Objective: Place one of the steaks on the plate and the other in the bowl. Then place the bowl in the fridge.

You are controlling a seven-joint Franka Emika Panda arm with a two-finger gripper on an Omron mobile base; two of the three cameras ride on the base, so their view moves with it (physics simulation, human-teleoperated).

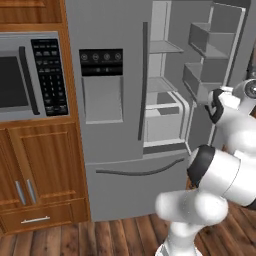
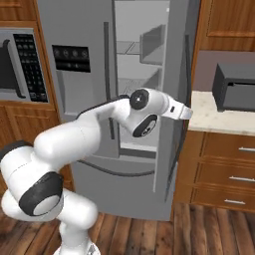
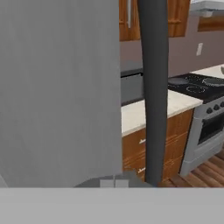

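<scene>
1. Microwave keypad point(image 1: 50, 76): rows of small pale marks on black buttons, too blurred to read.
2. Fridge dispenser panel point(image 1: 101, 56): round pale icons on a black strip, no legible characters.
3. Stove front point(image 3: 209, 114): knobs without readable markings.
4. No brand, number or sign legible anywhere else.

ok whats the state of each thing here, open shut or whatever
fridge: right door swung open, left door shut, shelves look bare
fridge bottom drawer: shut
microwave: door shut
hand: shut, holding nothing visible
wooden drawers: shut
</scene>
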